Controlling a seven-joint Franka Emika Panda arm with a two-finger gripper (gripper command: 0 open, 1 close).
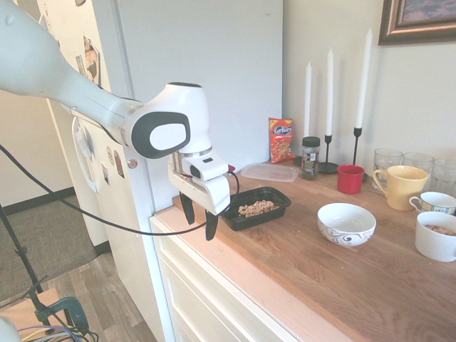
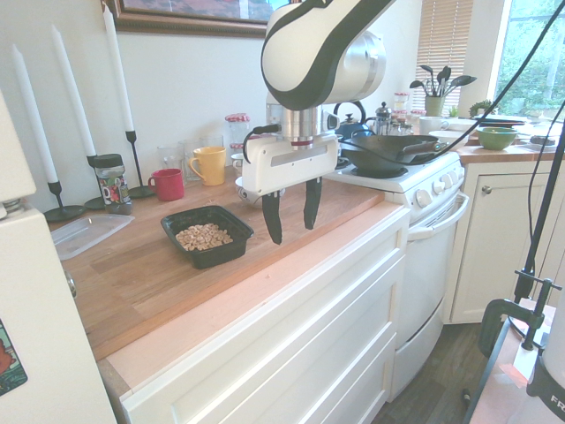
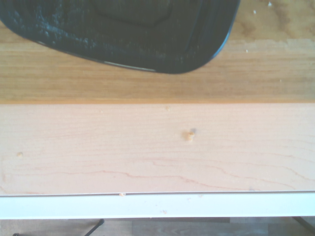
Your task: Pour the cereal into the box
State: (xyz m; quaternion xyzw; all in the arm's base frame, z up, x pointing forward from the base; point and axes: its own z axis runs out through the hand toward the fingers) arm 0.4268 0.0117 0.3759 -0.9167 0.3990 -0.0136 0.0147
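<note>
Nearest us, our gripper (image 2: pixel 292 212) hangs with its fingers spread wide and empty over the counter (image 2: pixel 168 274) front edge, while the cereal (image 2: pixel 203 236) lies heaped inside the black box (image 2: pixel 231 251) just beside it, apart from the fingers.

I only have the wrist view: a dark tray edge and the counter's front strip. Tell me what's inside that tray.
Observer: The cereal lies heaped in the box.
Operator: Report the gripper.
Observer: The gripper hangs open and empty over the counter's front edge, beside the box.
Operator: Give me the bowl.
Observer: The white bowl stands upright and empty on the counter, apart from the box.
</note>
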